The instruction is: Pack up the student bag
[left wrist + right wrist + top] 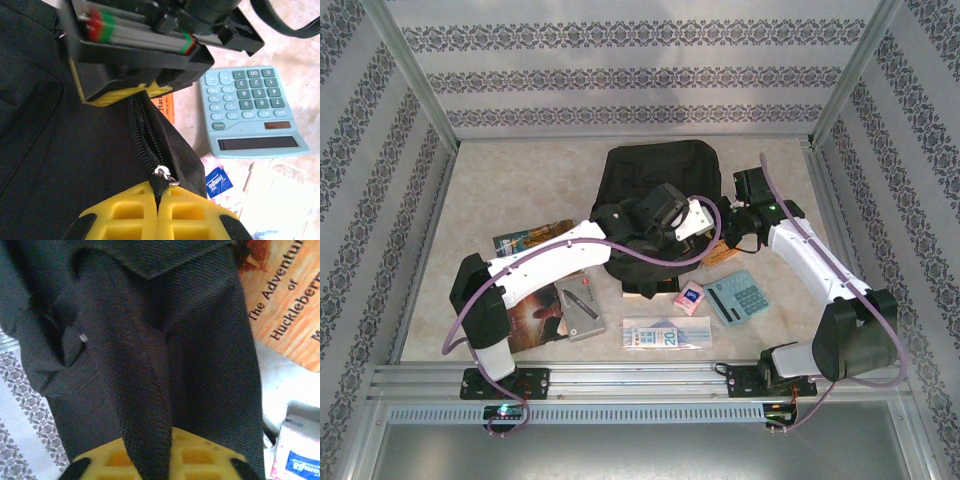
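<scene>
Left jaws grip the black zip pull (pixel 160 181), right jaws a fold of the soft black fabric backpack (pixel 150 340); pale-blue calculator (pixel 250 112), orange book (pixel 287 300) lie outside. Barely started, I'd say.

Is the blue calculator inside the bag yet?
Not yet, it is out: the calculator lies face up on the table, beside the student bag.

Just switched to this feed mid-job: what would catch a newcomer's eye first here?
The black student bag lies at the middle of the table, with both grippers clamped on it. The left gripper is shut on the zipper pull at the bag's edge, and the right gripper pinches a fold of its fabric. A light blue calculator lies on the table just beside the bag.
</scene>
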Motion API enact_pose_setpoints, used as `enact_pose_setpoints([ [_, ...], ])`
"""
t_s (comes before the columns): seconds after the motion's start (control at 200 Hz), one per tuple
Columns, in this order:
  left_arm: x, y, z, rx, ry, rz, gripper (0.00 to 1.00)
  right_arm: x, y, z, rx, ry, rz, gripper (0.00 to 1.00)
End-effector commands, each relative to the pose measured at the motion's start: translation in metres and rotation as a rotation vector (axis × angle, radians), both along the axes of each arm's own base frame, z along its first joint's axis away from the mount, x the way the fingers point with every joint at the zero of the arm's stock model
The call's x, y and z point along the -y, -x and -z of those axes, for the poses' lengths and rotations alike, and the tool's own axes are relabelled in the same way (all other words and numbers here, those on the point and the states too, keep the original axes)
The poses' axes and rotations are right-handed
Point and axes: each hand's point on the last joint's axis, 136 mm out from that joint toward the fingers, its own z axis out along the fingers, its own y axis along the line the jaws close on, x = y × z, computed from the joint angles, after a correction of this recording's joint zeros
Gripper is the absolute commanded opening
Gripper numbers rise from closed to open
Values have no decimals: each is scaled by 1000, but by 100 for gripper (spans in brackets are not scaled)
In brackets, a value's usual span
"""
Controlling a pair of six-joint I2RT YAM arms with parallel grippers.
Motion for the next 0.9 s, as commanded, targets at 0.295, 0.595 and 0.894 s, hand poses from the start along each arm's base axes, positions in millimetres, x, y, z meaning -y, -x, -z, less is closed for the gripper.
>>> enact_pose_setpoints([
  [0.295, -38, 26, 23, 8, -60, -17, 0, 18, -7, -9, 65, 121, -42, 0],
  [0.595, -72, 47, 29, 3, -47, -51, 0, 24, -15, -10, 79, 139, -44, 0],
  [0.894, -70, 45, 19, 38, -34, -39, 0, 8, -19, -13, 106, 142, -133, 0],
])
